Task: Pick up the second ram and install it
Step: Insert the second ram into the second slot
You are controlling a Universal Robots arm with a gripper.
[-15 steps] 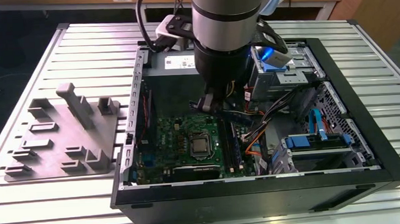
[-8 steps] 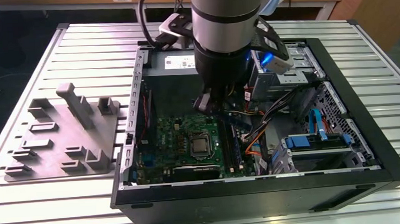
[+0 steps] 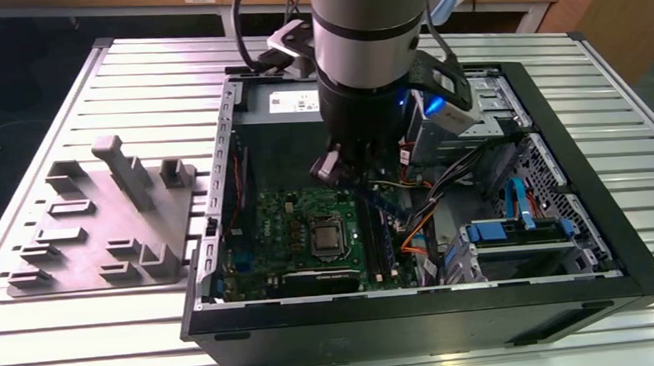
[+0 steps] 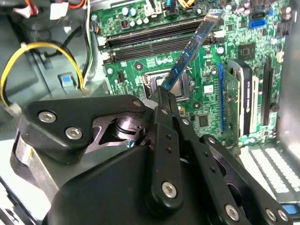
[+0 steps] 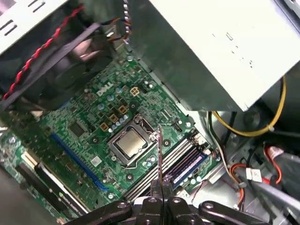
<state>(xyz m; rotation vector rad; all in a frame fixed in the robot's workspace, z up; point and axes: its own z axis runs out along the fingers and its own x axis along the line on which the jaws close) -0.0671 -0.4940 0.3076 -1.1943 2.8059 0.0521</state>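
Note:
The second ram [image 4: 192, 47] is a thin bluish-green stick and my gripper [image 4: 164, 96] is shut on its near end. It slants out over the green motherboard [image 4: 140, 65], above the processor socket [image 4: 157, 79] and across the ends of the long black memory slots [image 4: 150, 40]. In the first wrist view the ram [image 5: 160, 154] shows edge-on above my fingertips [image 5: 155, 190], hanging over the slots [image 5: 157, 171]. One slot beside it holds a stick with blue labels [image 5: 190, 166]. In the exterior view my gripper [image 3: 349, 170] hangs inside the open computer case [image 3: 421, 311], above the motherboard [image 3: 290, 226].
A grey moulded fixture tray [image 3: 97, 226] lies on the slatted table at the exterior view's left. Inside the case are the silver power supply [image 5: 220, 51], yellow and orange cables [image 5: 262, 126], a drive cage with blue clips [image 3: 517, 224] and expansion card slots [image 4: 243, 108].

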